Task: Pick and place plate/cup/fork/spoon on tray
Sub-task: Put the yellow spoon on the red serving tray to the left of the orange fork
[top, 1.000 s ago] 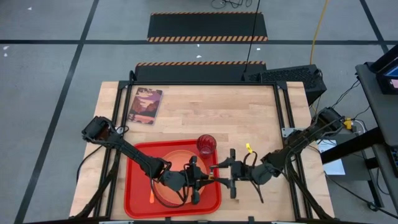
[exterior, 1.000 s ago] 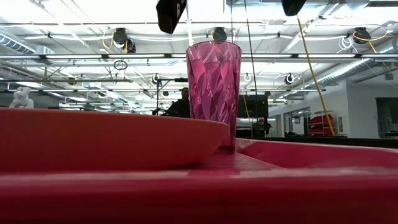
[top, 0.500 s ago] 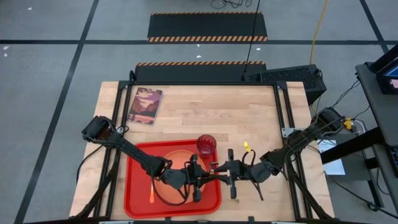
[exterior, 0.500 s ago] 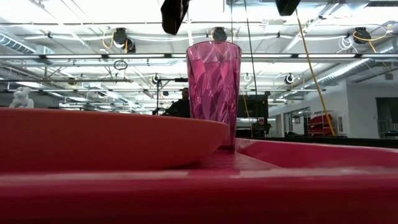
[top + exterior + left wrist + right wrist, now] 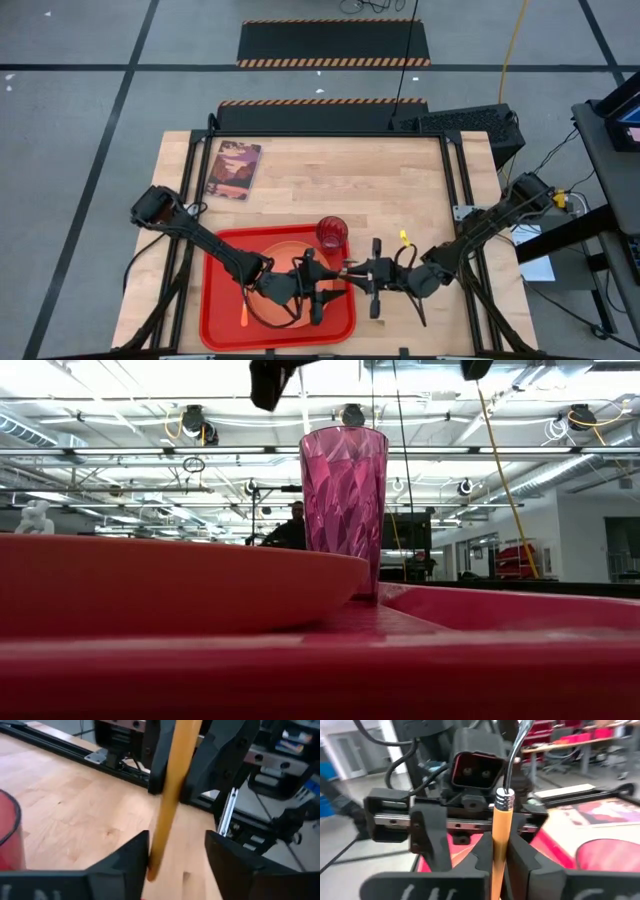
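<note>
The tray point(image 5: 215, 300) lies at the table's near edge with the plate point(image 5: 285, 255) on it. The cup point(image 5: 331, 232) stands upright at the tray's far right corner, and the fork point(image 5: 245, 315) lies at the tray's left. Over the tray's right edge my two grippers meet tip to tip. My right gripper point(image 5: 499, 860) is shut on the spoon's orange-yellow handle point(image 5: 172, 785); the spoon's head is out of frame. My left gripper point(image 5: 177, 855) stands open, a finger on either side of the handle's lower end. My right gripper pinches the spoon's handle point(image 5: 497, 837) between its two fingers, below the silver collar point(image 5: 504, 797). The fingers come level from the table's right and lie across the handle. The spoon stands nearly upright, metal neck upward, lifted clear of the tray.
A small book point(image 5: 234, 169) lies at the table's far left. Bare wood fills the table's far half and the strip to the right of the tray. In the low view the cup point(image 5: 343, 510) rises behind the plate's rim point(image 5: 180, 585).
My right gripper has shut on the spoon's handle, its fingers wide apart a second ago. My left gripper, which held the handle, has opened and let go. Both arms have stayed in place, and the spoon has kept where it was.
</note>
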Motion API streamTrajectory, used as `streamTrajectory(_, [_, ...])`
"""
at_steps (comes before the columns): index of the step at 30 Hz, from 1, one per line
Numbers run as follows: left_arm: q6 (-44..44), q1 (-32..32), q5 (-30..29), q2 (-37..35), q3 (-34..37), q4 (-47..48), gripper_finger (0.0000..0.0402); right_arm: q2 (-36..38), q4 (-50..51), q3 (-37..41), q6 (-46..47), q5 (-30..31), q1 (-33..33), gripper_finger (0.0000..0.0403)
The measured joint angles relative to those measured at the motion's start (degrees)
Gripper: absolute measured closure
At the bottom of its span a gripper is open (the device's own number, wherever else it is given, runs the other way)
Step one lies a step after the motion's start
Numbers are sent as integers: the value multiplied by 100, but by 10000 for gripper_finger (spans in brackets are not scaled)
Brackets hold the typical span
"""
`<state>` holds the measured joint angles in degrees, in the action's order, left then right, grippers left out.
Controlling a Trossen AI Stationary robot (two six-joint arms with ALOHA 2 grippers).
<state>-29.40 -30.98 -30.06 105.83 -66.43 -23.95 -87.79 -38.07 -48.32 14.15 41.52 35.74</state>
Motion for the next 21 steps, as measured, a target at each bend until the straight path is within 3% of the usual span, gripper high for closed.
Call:
streamTrajectory(4, [-140,-141,-406,-337,9,362,186,2,-59,-6,-222,772,153,389])
streamTrajectory(9, [479,-403,-1377,-778,-1,408,207,4,72,0,-307,1529,218,389])
streamTrajectory(12, [1310,-503,-2165,-792,6,-39,225,4,104,0,-305,1584,215,389])
streamTrajectory(15, [1781,-496,-2583,-693,-7,-549,240,4,93,0,-285,1570,174,389])
streamTrajectory(21, [2572,-342,-2827,-200,-261,-780,237,4,66,0,-283,1559,171,389])
